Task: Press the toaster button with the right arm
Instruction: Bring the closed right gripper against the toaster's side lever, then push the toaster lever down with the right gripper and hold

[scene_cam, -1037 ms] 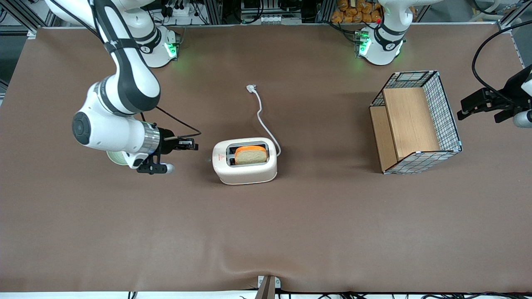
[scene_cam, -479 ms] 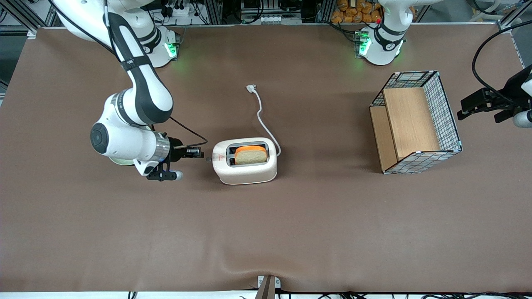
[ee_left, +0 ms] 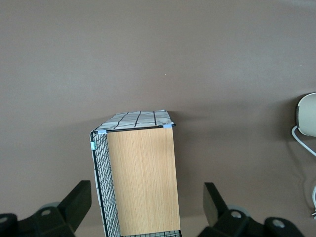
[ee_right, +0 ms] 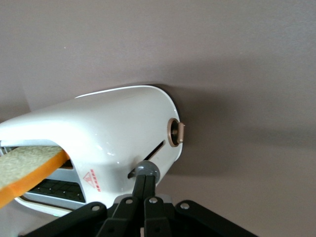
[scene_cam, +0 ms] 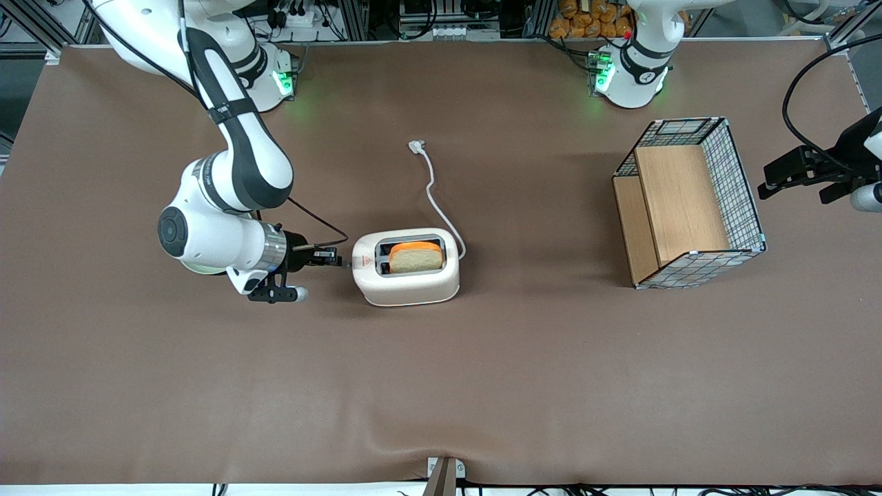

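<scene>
The cream-white toaster (scene_cam: 406, 284) stands mid-table with a slice of bread (scene_cam: 415, 257) in one slot and its white cord (scene_cam: 433, 184) trailing away from the front camera. My right arm's gripper (scene_cam: 336, 260) points steeply down at the toaster's short end toward the working arm's end of the table. In the right wrist view the toaster (ee_right: 118, 123) fills the left and lower-middle part of the frame. The gripper (ee_right: 145, 177) is shut, and its joined fingertips (ee_right: 140, 183) touch the small grey round button (ee_right: 146, 168) on that end. A copper-coloured dial (ee_right: 175, 132) sits beside the button.
A wire basket with wooden panels (scene_cam: 689, 200) lies toward the parked arm's end; it also shows in the left wrist view (ee_left: 140, 177). A pale round object (scene_cam: 194, 267) is partly hidden under my right arm's wrist. The cord's plug (scene_cam: 416, 146) lies on the brown table.
My right arm has moved down toward the toaster. The shut gripper has closed the gap and now reaches the toaster's short end. The toaster has not moved.
</scene>
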Controlling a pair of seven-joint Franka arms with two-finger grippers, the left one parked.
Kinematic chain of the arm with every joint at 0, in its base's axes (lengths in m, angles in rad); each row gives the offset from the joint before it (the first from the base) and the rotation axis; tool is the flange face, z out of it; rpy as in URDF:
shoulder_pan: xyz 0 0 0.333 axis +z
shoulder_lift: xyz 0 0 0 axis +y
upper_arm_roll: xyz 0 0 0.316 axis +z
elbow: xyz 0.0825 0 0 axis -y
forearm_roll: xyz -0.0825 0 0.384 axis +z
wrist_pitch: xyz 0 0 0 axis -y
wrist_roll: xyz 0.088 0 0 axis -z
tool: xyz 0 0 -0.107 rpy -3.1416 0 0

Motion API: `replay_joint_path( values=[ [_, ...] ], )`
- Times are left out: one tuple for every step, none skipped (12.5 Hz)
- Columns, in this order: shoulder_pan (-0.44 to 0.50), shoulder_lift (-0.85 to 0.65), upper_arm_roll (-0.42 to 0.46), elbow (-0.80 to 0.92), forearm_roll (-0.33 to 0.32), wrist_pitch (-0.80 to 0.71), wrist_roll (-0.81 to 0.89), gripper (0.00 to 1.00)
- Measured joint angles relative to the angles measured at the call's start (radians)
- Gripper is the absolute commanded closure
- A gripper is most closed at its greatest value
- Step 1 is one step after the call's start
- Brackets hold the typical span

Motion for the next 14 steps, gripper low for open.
replay_joint_path(
  values=[
    [0.001,0.003,0.002,0.000,0.002,0.007,0.000,1.00],
    [0.001,0.007,0.004,0.000,0.003,0.012,-0.002,1.00],
    [0.001,0.013,0.004,0.000,0.004,0.017,-0.009,1.00],
    [0.001,0.018,0.004,0.000,0.005,0.021,-0.015,1.00],
    [0.001,0.020,0.004,0.000,0.006,0.022,-0.018,1.00],
    [0.001,0.022,0.004,0.000,0.007,0.024,-0.018,1.00],
    [0.001,0.025,0.005,0.000,0.007,0.026,-0.019,1.00],
    [0.002,0.030,0.005,0.000,0.007,0.032,-0.019,1.00],
    [0.005,0.038,0.005,0.000,0.007,0.043,-0.020,1.00],
    [0.008,0.048,0.005,0.000,0.007,0.054,-0.021,1.00],
    [0.011,0.059,0.005,0.000,0.007,0.066,-0.024,1.00],
    [0.012,0.068,0.006,0.000,0.007,0.075,-0.030,1.00],
    [0.012,0.076,0.008,0.000,0.007,0.084,-0.038,1.00],
    [0.012,0.083,0.010,0.000,0.008,0.089,-0.046,1.00]
  ],
)
